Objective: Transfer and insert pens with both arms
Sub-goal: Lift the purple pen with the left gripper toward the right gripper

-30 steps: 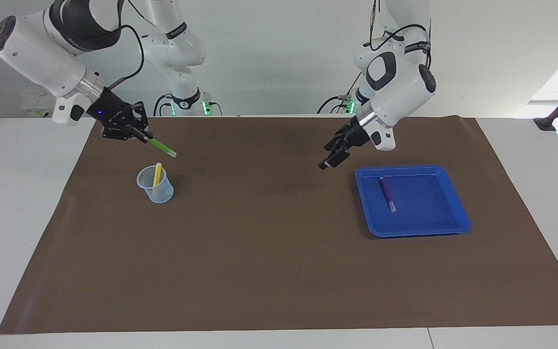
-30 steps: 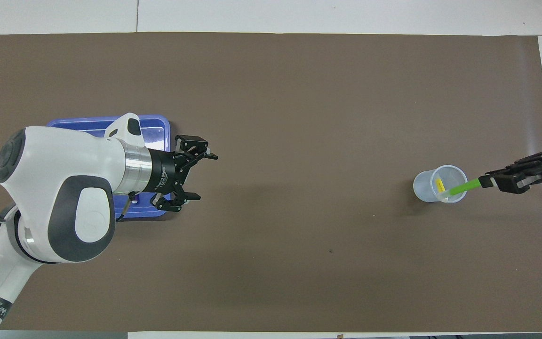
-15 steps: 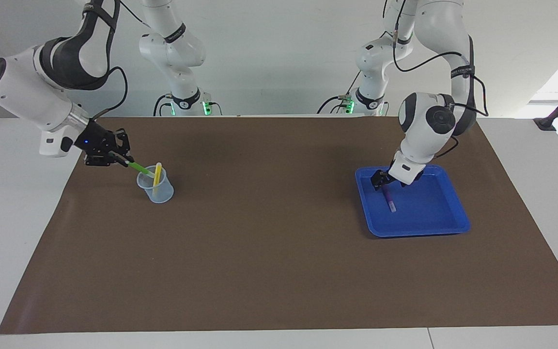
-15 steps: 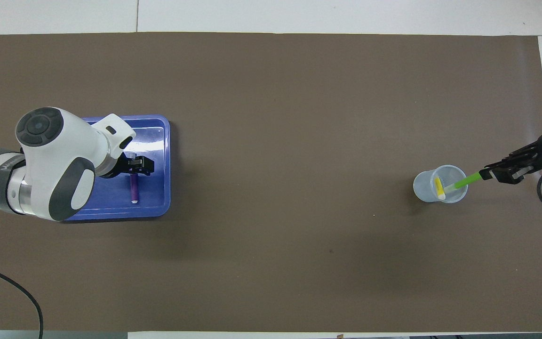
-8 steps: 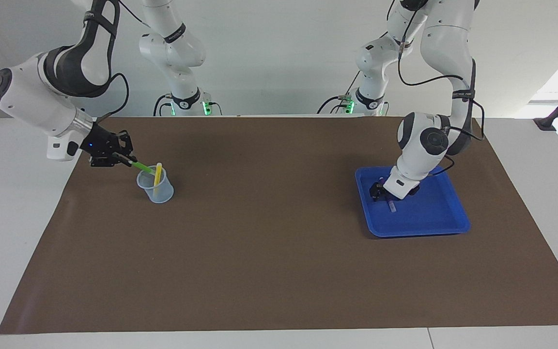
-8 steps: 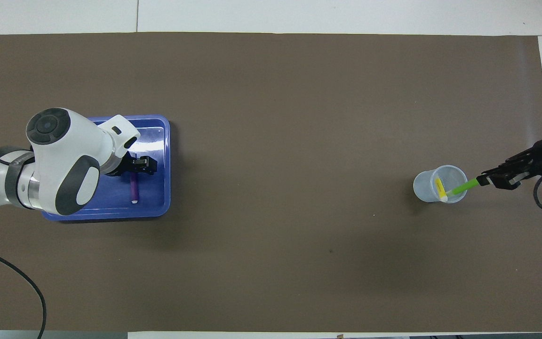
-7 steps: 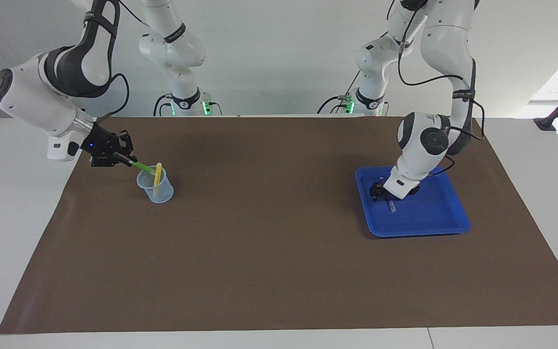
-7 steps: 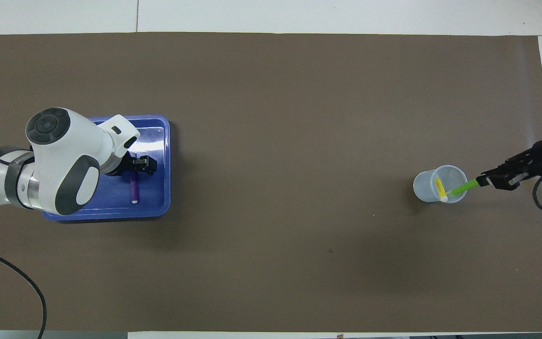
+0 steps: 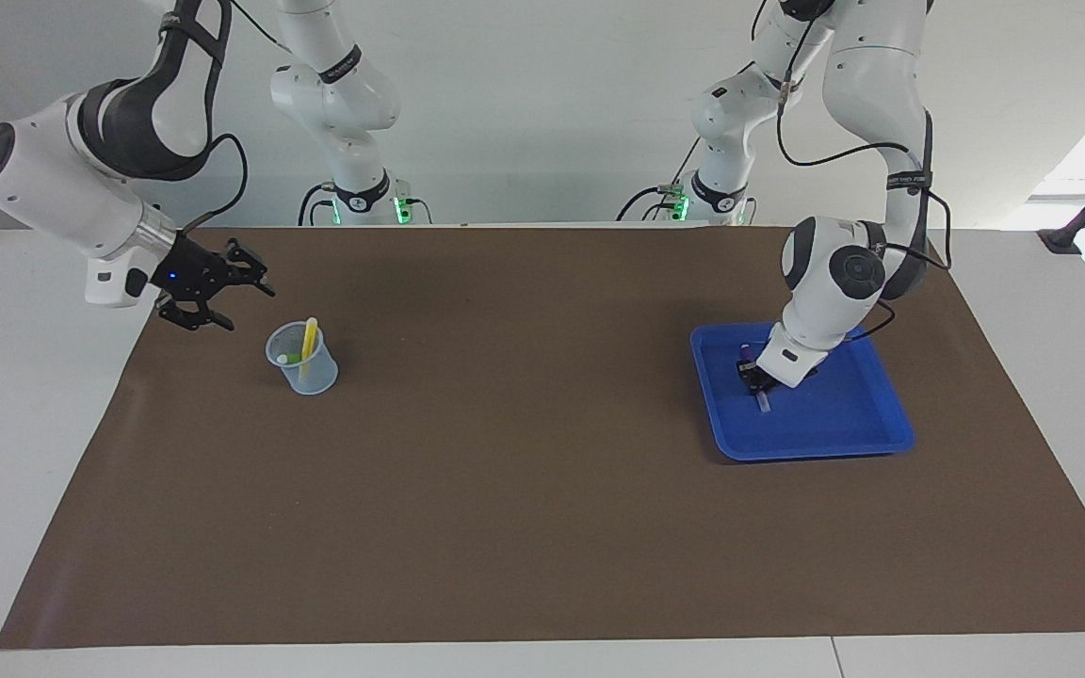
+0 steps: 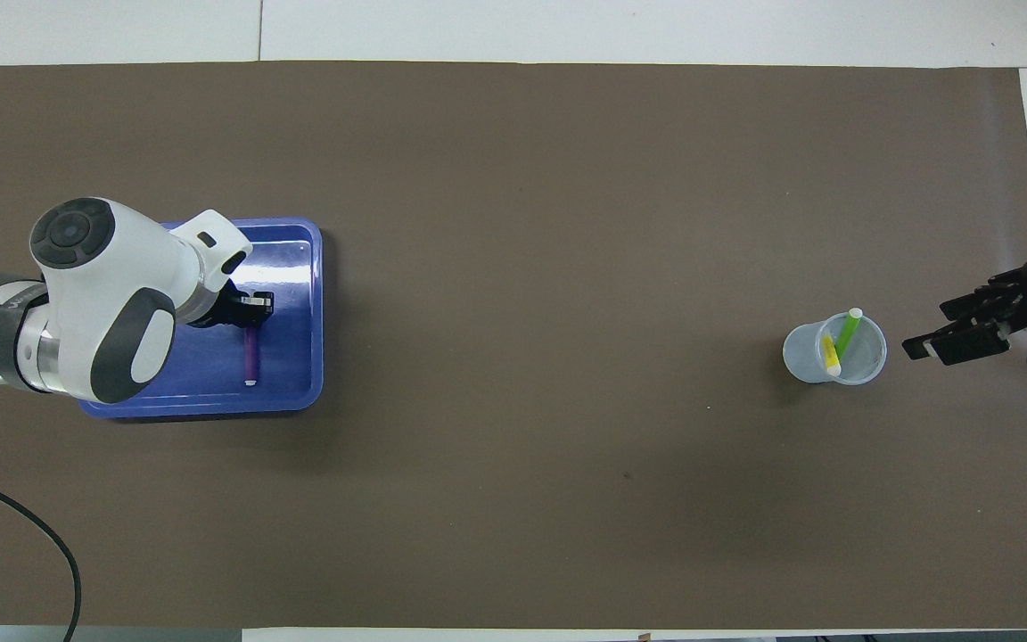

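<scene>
A clear plastic cup [image 9: 309, 372] [image 10: 801, 358] stands toward the right arm's end of the table. A yellow pen [image 9: 307, 337] [image 10: 831, 354] and a green pen [image 9: 290, 358] [image 10: 847, 333] lean inside it. My right gripper [image 9: 249, 309] [image 10: 924, 327] hangs open just beside the cup, holding nothing. A purple pen [image 9: 763, 399] [image 10: 250, 352] lies in the blue tray [image 9: 844, 414] [image 10: 299, 267] toward the left arm's end. My left gripper [image 9: 750, 375] [image 10: 252, 310] is down in the tray, shut on the purple pen's end farther from the robots.
A brown mat [image 9: 524, 490] covers most of the white table. The green-lit white bases of my two arms stand at the robots' edge. A black stand [image 9: 1060, 240] sits off the mat at the left arm's end.
My right gripper opened and drew back from the cup, and the green pen dropped in. My left gripper sank onto the purple pen and shut on it.
</scene>
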{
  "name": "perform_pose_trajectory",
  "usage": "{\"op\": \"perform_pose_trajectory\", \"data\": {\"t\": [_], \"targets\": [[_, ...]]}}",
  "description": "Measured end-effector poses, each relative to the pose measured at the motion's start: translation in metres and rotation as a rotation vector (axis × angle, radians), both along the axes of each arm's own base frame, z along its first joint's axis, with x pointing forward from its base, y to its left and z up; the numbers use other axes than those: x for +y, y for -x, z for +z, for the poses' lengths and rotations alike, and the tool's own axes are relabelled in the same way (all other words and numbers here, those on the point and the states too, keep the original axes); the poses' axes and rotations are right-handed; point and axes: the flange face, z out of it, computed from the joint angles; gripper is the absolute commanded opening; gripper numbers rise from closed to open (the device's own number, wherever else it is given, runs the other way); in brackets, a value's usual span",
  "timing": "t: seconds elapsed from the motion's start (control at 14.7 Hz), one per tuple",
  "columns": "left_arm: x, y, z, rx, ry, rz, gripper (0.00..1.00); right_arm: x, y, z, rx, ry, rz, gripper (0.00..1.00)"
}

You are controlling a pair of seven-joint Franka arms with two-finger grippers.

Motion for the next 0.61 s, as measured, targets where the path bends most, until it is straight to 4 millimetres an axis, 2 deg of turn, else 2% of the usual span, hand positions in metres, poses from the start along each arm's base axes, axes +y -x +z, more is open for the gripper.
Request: {"op": "perform_pose_trajectory", "data": {"t": [0.14, 0.27, 0.41, 0.61], "targets": [[0.000, 0.000, 0.000, 0.001, 0.000, 0.000, 0.00, 0.017, -0.004, 0.008, -0.001, -0.076, -0.039, 1.00], [0.001, -0.001, 0.001, 0.005, -0.002, 0.002, 0.00, 0.044, -0.009, 0.011, 0.035, -0.133, -0.117, 1.00], [0.005, -0.003, 0.006, 0.024, -0.009, 0.015, 0.00, 0.084, -0.014, 0.014, 0.100, -0.174, -0.202, 1.00], [0.010, -0.015, 0.030, 0.060, 0.034, 0.123, 0.00, 0.144, -0.019, 0.021, 0.183, -0.217, -0.339, 1.00]]}}
